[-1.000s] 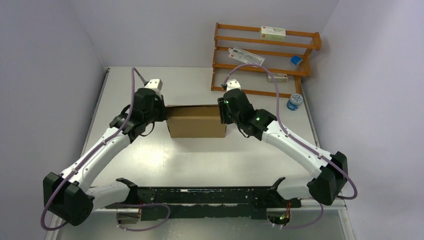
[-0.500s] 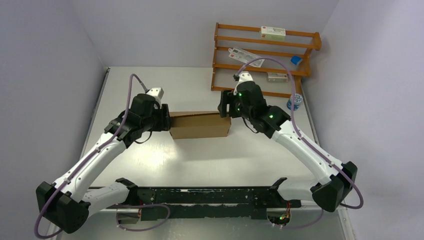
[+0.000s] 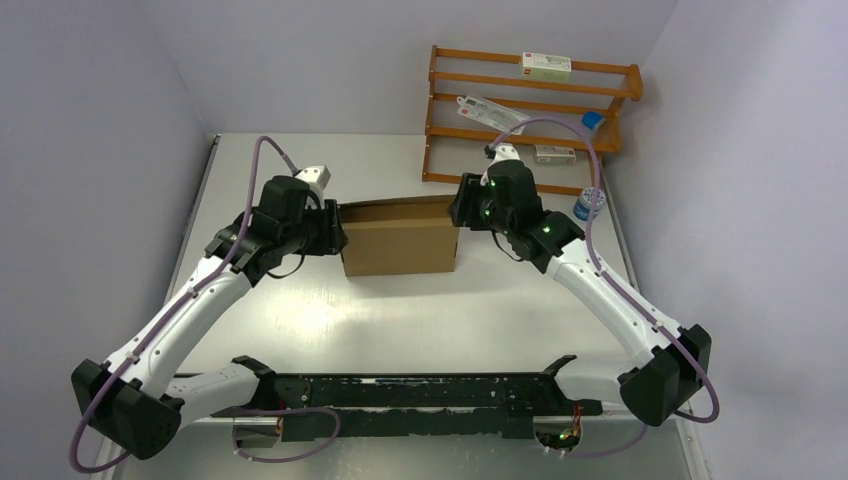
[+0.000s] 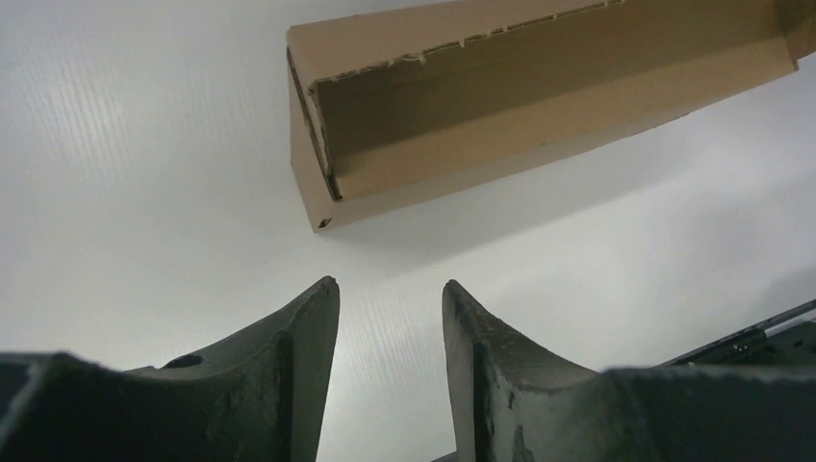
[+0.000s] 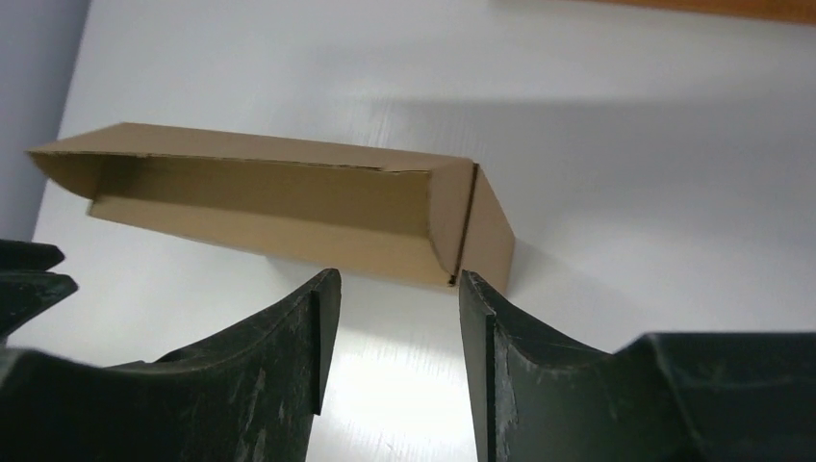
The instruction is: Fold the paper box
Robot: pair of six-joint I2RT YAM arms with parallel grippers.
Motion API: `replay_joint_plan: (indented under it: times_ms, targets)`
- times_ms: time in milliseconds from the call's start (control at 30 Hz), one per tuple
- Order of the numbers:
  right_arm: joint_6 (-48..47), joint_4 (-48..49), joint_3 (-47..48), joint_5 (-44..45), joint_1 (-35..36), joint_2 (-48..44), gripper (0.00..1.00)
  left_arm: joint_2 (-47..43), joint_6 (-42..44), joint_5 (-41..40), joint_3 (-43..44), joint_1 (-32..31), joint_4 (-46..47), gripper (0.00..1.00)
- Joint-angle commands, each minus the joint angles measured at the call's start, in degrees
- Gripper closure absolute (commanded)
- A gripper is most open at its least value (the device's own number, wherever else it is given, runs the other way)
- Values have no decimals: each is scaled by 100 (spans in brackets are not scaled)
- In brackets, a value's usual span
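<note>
Top external view shows the paper box (image 3: 400,240) standing on the white table (image 3: 400,330), a little beyond the middle, with its long brown side turned to the arm bases. The left gripper (image 3: 335,233) is just beside the left end of the box, and the right gripper (image 3: 458,208) is just beside the right end, so the box lies between the two. In the left wrist view the box (image 4: 500,159) appears as a long open channel with one end wall folded up, and it lies beyond the fingertips. The left gripper (image 4: 385,284) has its jaws apart with a moderate gap, and nothing is between them. In the right wrist view the box (image 5: 260,207) shows its hollow inside and a folded end wall. Its lower corner is very near the gap of the right gripper (image 5: 396,274), whose jaws are also apart and hold nothing; whether they touch the cardboard I cannot tell. Behind the box, against the far wall, stands a wooden rack (image 3: 530,112) with small white cartons (image 3: 545,66).
</note>
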Motion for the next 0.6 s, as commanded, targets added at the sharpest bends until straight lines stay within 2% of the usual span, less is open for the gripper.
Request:
replay_joint_plan:
  times_ms: [0,200,400,567]
  targets:
    - [189,362,-369,-335,-246,6,48,135,-64,439,102,31,172,52]
    - [82,320,26,-567,-399,-7,45,-72,10,238,469,78,-45,47]
    - [163,490,90,-1064,-492,10,38,-42,15,500,631,230,-25,46]
    - [258,594,56,-853,-586,113,43,61,15,499,630,398,80,47]
